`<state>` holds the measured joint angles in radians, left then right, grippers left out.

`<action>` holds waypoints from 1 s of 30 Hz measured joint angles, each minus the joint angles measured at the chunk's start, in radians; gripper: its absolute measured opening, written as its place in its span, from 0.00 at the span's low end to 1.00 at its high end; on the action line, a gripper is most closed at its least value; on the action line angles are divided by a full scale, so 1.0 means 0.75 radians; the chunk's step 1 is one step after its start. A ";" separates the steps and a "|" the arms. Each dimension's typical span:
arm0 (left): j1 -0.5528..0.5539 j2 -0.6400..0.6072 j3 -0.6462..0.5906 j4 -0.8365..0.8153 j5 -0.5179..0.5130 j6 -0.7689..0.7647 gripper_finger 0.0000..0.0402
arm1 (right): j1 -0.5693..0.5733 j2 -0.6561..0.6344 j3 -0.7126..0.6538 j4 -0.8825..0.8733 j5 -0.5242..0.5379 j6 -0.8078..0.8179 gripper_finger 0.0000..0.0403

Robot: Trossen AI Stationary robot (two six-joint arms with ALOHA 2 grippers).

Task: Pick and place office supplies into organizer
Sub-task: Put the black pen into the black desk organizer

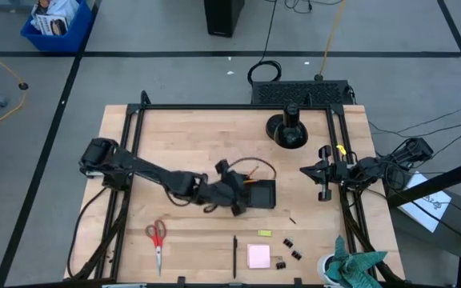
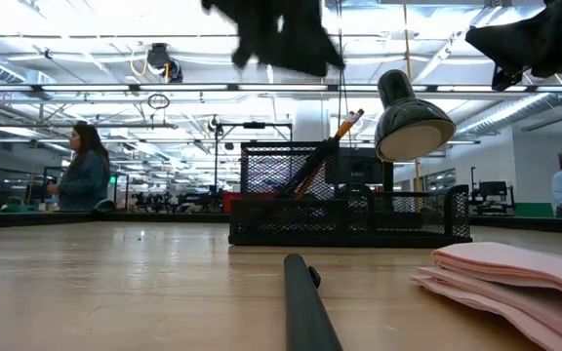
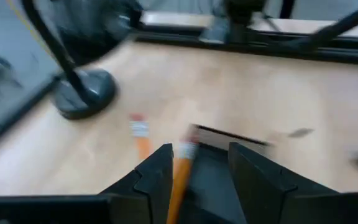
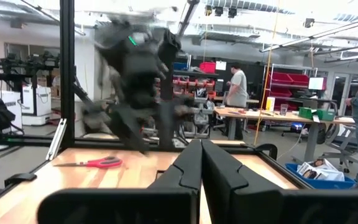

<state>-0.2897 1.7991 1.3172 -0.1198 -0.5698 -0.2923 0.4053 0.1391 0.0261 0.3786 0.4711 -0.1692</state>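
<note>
Desk (image 1: 198, 128), wooden, framed. Organizer (image 1: 260, 194) at centre, orange pencils (image 2: 322, 148) leaning inside. Left end effector (image 1: 232, 186) just over its near side, fingers parted, holding nothing; judged step: pencil just released. Right end effector (image 1: 324, 171) waits at the desk's right, shut. Next: scissors (image 1: 156, 238), pen (image 1: 234, 256), sticky-note pad (image 1: 258, 256), eraser (image 1: 266, 233), binder clips (image 1: 288, 250) remain; lamp stand (image 1: 287, 132) well apart, nothing obstructs.

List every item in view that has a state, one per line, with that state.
Left end effector: open, above the organizer.
Right end effector: shut, empty, parked at the table's right edge.
Organizer: upright on the table, pencils inside.
Pencils: leaning in the organizer, released.
Scissors: closed, flat on the table.
Pen: lying on the table.
Sticky pad: flat on the table.
Eraser: lying on the table.
Binder clips: loose on the table.
</note>
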 joint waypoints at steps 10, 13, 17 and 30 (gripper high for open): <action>-0.287 0.341 0.457 -0.575 0.132 -0.765 0.22 | 0.001 0.009 0.000 -0.005 -0.001 0.035 0.01; -0.331 0.444 0.541 -0.620 0.136 -0.883 0.18 | 0.000 0.010 0.000 -0.002 0.000 0.036 0.01; -0.370 0.554 0.655 -0.736 0.179 -1.035 0.12 | 0.000 0.010 0.000 -0.002 -0.001 0.045 0.01; -0.376 0.644 0.695 -0.835 0.307 -1.264 0.07 | 0.001 0.010 -0.001 -0.003 -0.001 0.071 0.01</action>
<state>-0.5715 2.2822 1.8381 -0.7463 -0.3395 -1.2401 0.4057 0.1467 0.0257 0.3767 0.4706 -0.1162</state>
